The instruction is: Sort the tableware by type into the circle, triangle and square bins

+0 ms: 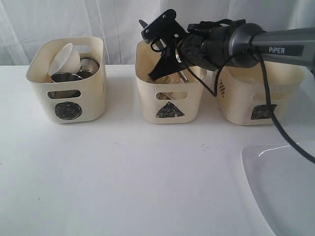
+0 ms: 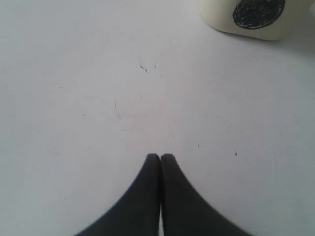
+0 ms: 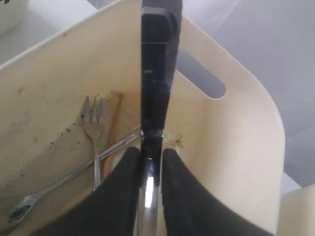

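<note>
Right wrist view: the right pincer (image 3: 150,164) holds the knife (image 3: 156,73) narrowly by its blade over the triangle bin (image 3: 236,128), which sits mid-way along the back edge of the bench (image 1: 147,187) with the fork (image 3: 93,123) already inside. The step in hand looks like dropping cutlery, so next the jaws should part. The left pincer (image 2: 160,160) is closed and empty.

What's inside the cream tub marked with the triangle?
Inside the cream tub: a steel fork, a wooden chopstick and a long steel spoon, plus a steel knife held by the right claw. Claw and knife hide the rest.
</note>
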Controlling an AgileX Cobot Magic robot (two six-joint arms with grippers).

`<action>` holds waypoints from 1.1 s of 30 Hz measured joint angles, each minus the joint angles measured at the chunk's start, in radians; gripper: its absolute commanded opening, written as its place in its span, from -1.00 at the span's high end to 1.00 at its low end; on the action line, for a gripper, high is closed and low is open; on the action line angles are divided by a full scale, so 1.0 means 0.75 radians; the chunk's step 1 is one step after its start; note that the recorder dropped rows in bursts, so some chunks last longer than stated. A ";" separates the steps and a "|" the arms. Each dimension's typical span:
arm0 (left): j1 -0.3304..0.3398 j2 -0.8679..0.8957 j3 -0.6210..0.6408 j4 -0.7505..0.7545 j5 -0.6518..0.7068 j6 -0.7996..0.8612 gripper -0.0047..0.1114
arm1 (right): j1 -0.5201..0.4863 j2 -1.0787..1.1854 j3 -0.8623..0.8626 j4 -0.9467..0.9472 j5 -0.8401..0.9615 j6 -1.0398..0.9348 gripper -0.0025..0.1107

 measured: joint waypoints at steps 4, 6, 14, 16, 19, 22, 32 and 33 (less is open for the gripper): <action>0.000 0.000 0.000 0.000 0.000 0.000 0.92 | 0.000 0.000 0.000 0.000 0.000 0.000 0.45; 0.000 0.000 0.000 0.000 0.000 0.000 0.92 | 0.000 0.000 0.000 0.000 0.006 0.006 0.45; 0.000 0.000 0.000 0.000 0.000 0.000 0.92 | 0.000 -0.087 0.000 0.000 0.195 0.056 0.45; 0.000 0.000 0.000 0.000 0.000 0.000 0.92 | 0.000 -0.148 0.000 0.002 0.262 0.056 0.45; 0.000 0.000 0.000 0.000 0.000 0.000 0.92 | 0.000 -0.265 0.000 0.002 0.410 0.057 0.47; 0.000 0.000 0.000 0.000 0.000 0.000 0.92 | 0.000 -0.408 0.000 0.005 0.687 0.059 0.56; 0.000 0.000 0.000 0.000 0.000 0.000 0.92 | -0.340 -0.619 0.185 0.315 1.222 -0.104 0.96; 0.000 0.000 0.000 0.000 0.000 0.000 0.92 | -0.424 -0.642 0.251 0.428 1.198 -0.167 0.96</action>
